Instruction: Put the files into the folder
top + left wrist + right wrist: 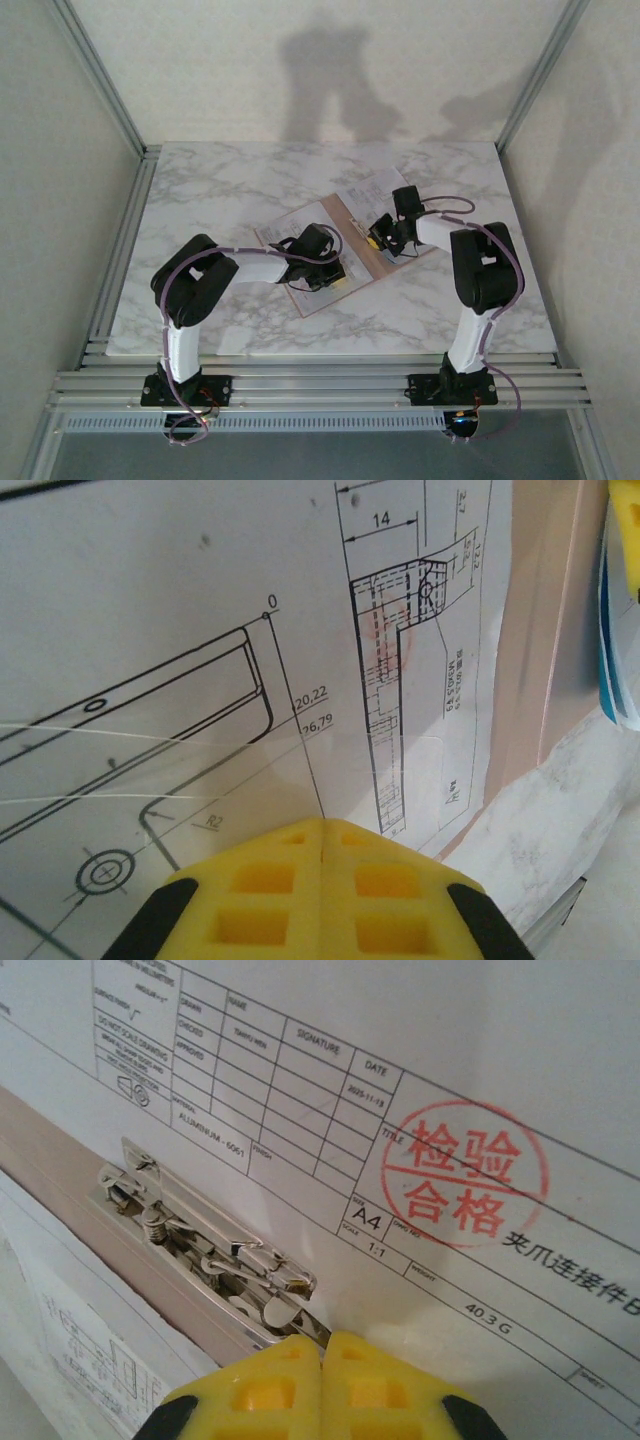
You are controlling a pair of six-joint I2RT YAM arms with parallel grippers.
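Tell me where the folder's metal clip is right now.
In the right wrist view, the metal clip lies on the folder's pinkish-brown strip, beside the stamped drawing sheet, ahead of the right gripper's shut fingertips.

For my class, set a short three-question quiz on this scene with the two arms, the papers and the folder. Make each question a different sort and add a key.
1. True or false: the left fingers stand wide open over the drawing sheet.
2. Which colour is the round stamp on the paper near the right fingers? A blue, B red, C green.
3. Fill in: the shiny metal ___ sits on the brown folder strip, just ahead of the right fingers.
Key: 1 false, they are shut. 2 B. 3 clip.
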